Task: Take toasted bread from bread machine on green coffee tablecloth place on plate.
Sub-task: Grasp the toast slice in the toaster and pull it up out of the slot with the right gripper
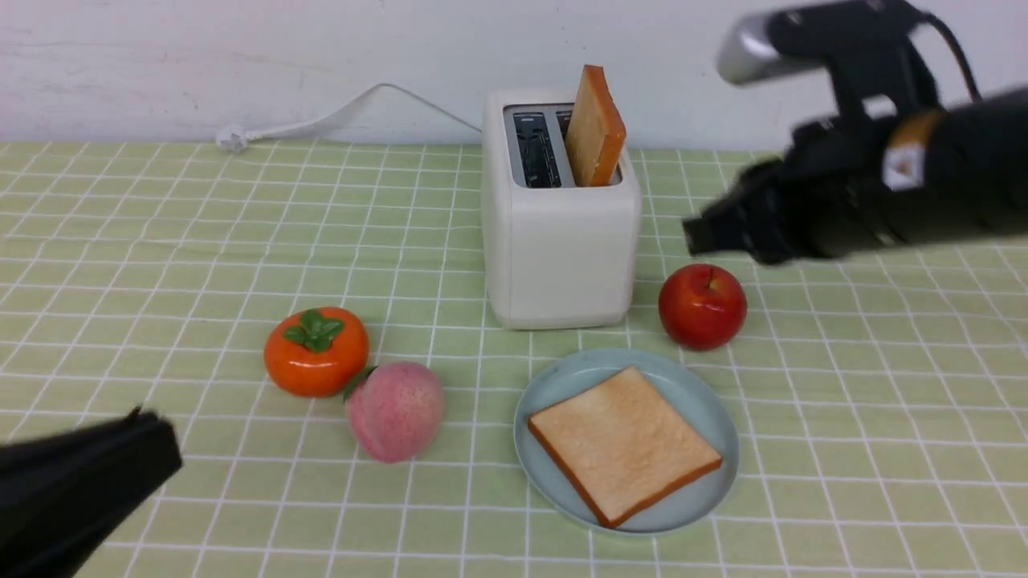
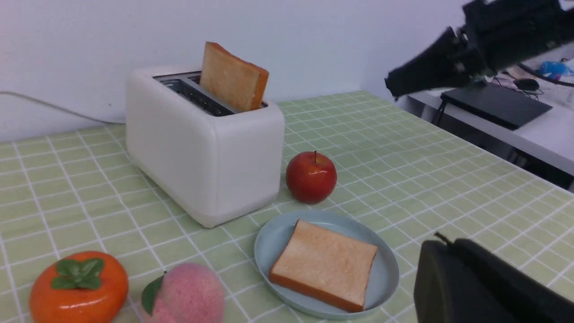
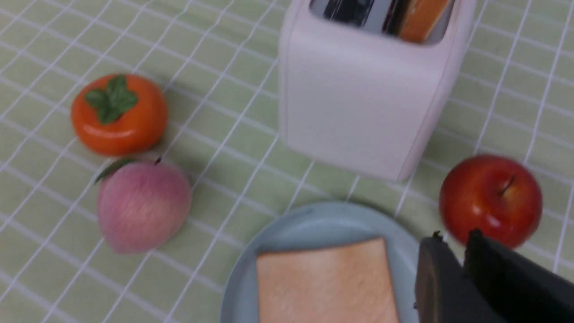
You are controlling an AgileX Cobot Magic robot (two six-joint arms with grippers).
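Standing upright in the right slot of the toaster (image 1: 558,249), upper middle of the front view, the remaining toast (image 1: 596,128) lies left of the right gripper (image 1: 695,233) — the nearer one, jaws narrow, empty. Left wrist view: the left gripper (image 2: 446,255), lower right, also closed, well apart. Right wrist view: the other slice (image 3: 327,282) lies on the plate (image 3: 287,224), bottom centre
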